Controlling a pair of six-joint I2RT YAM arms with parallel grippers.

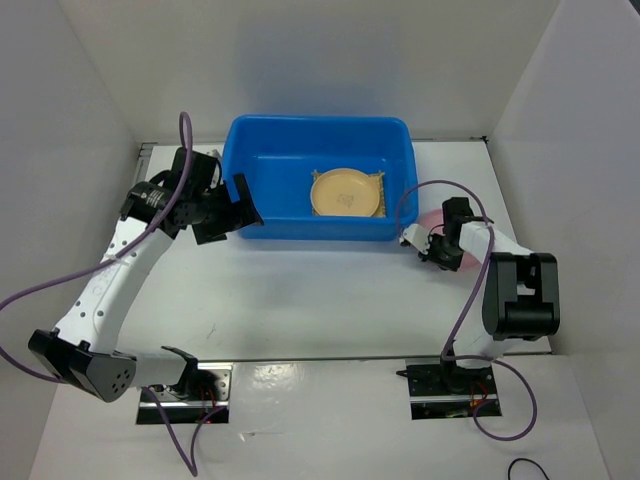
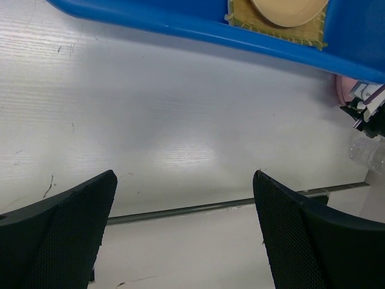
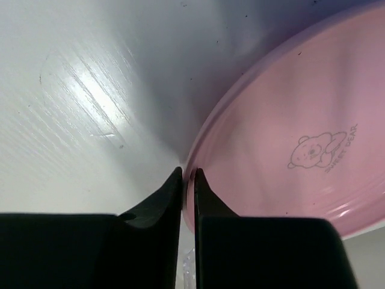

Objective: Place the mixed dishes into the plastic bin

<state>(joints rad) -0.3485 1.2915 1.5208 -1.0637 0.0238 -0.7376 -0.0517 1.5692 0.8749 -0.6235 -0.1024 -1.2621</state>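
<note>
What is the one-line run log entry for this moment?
left claw: open, empty | right claw: shut on pink plate rim, beside plastic bin | in bin: tan plate on mat

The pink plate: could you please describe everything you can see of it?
The pink plate is round, smooth and glossy, plastic by its look, with a shallow raised rim and a small printed bear captioned SWEET BEAR. It sits over the white table, just outside the near right corner of the blue bin. The fingers of the right gripper pinch its rim. Whether it lies flat or tipped I cannot tell; the top view shows only a sliver.
</note>
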